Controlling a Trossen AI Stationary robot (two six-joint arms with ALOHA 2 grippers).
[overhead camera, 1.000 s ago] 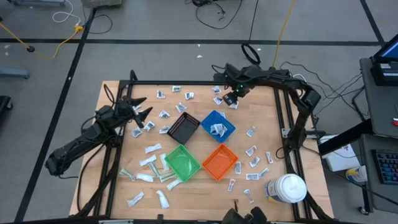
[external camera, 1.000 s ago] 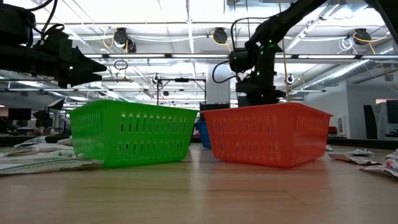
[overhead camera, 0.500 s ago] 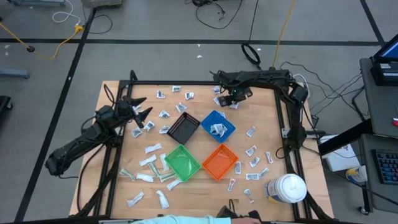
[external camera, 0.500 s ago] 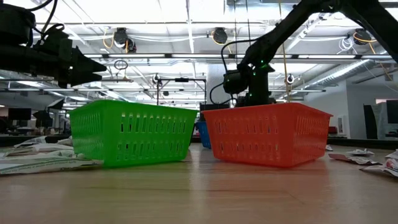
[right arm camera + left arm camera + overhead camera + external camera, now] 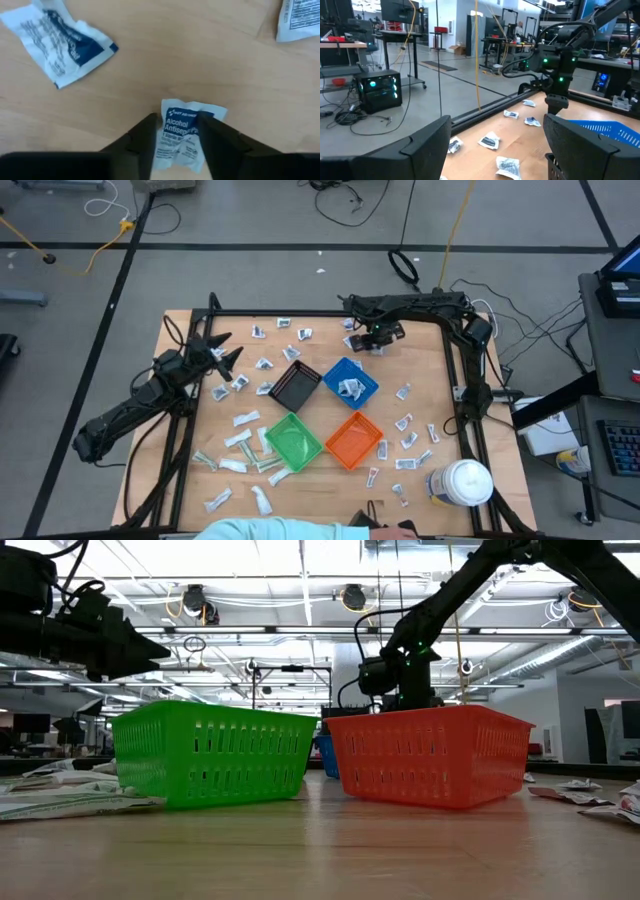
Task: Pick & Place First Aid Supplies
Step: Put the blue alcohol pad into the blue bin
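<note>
Right gripper (image 5: 177,137) is down at the table (image 5: 420,370) near its far edge, just beyond the blue bin (image 5: 350,380). Its fingers (image 5: 142,135) close narrowly on either side of an alcohol antiseptic wipe packet (image 5: 182,135): small, white, crinkled foil, blue print, lying flat on the wood. Both fingers touch the packet's sides; lift not evident. Two more white packets (image 5: 60,37) lie near it, apart from the fingers.

Remaining first aid supplies (image 5: 235,442) are scattered over the table: flat white and silvery packets and small tubes, thick along the left and right edges, with some already in the blue bin.

Left gripper (image 5: 222,360) hovers near the left edge, fingers spread wide, holding nothing.
</note>
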